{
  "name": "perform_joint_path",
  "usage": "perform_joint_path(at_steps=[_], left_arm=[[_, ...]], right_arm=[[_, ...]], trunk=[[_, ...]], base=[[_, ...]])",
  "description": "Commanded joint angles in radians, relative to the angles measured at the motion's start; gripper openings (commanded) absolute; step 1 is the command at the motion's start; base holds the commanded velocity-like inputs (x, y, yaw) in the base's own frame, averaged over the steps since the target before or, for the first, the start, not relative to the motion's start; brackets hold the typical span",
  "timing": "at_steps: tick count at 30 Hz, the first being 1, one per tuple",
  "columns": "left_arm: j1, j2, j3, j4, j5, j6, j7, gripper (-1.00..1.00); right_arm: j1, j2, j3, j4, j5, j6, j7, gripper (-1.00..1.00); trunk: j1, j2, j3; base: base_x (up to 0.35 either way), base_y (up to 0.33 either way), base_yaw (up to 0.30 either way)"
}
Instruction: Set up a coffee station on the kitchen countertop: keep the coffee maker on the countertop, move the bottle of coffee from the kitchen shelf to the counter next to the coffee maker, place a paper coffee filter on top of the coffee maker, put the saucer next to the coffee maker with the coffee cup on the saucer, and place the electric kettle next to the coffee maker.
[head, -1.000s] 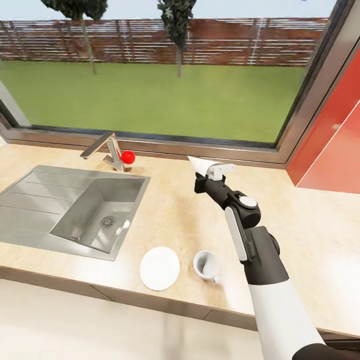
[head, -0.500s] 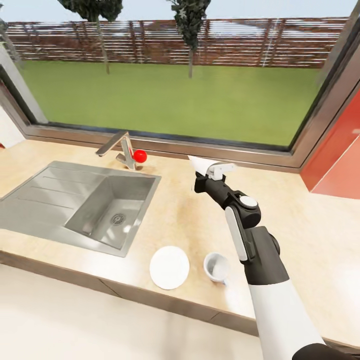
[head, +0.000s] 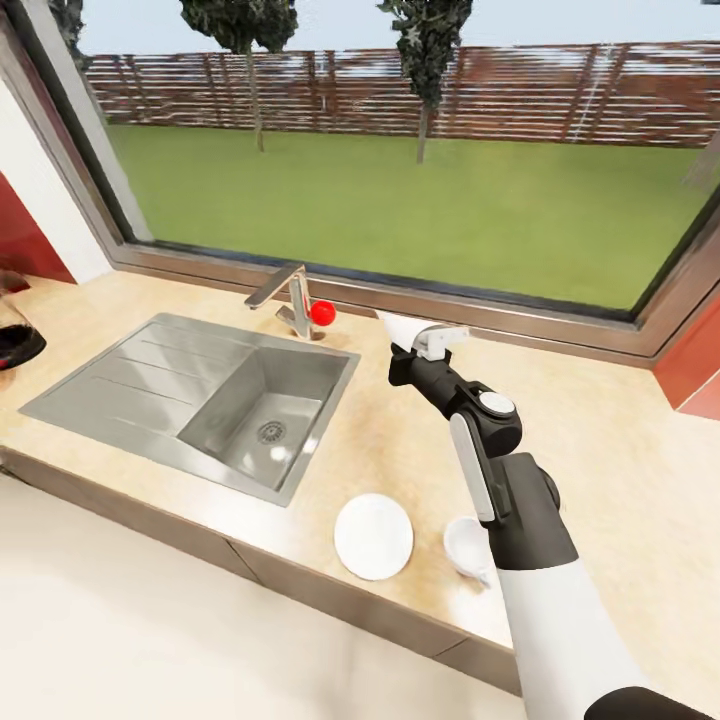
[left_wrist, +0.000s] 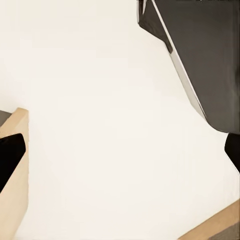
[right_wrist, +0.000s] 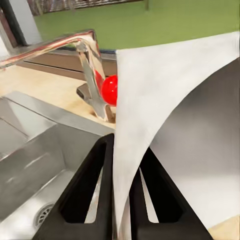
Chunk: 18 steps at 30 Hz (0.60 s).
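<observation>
The paper coffee filter (head: 398, 327), a white cone, is pinched in my right gripper (head: 418, 343), held above the kitchen countertop (head: 610, 450) just right of the sink. In the right wrist view the black fingers (right_wrist: 92, 187) are shut on the filter's (right_wrist: 170, 110) edge. The white saucer (head: 373, 536) lies near the counter's front edge. The white coffee cup (head: 466, 545) stands right of it, partly behind my right forearm. My left gripper (left_wrist: 120, 152) hangs open over pale floor, its dark fingertips (left_wrist: 10, 155) far apart.
A steel sink (head: 200, 390) with drainboard is set into the counter on the left, with a faucet (head: 288, 297) and a red knob (head: 322, 312) behind it. A dark glass vessel (head: 14, 340) is cut off at the left edge. A big window runs behind.
The head view has swung left, so sink, saucer and cup sit further right in the picture. The glass vessel has come into view. My right arm keeps its pose with the filter.
</observation>
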Motion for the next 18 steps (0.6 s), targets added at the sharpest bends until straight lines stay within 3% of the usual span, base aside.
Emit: perform_joint_path(at_steps=[1, 18], left_arm=[[0.001, 0.0, 0.0, -0.002, 0.003, -0.001, 0.001, 1.0], [0.002, 0.002, -0.003, -0.001, 0.001, -0.001, 0.001, 1.0]], right_arm=[[-0.001, 0.0, -0.001, -0.001, -0.01, 0.006, 0.001, -1.0], [-0.001, 0.0, 0.0, 0.002, -0.01, 0.005, 0.001, -1.0]], trunk=[[0.001, -0.002, 0.0], [0.001, -0.002, 0.016]], base=[[0.0, 0.0, 0.232], [0.0, 0.0, 0.232]])
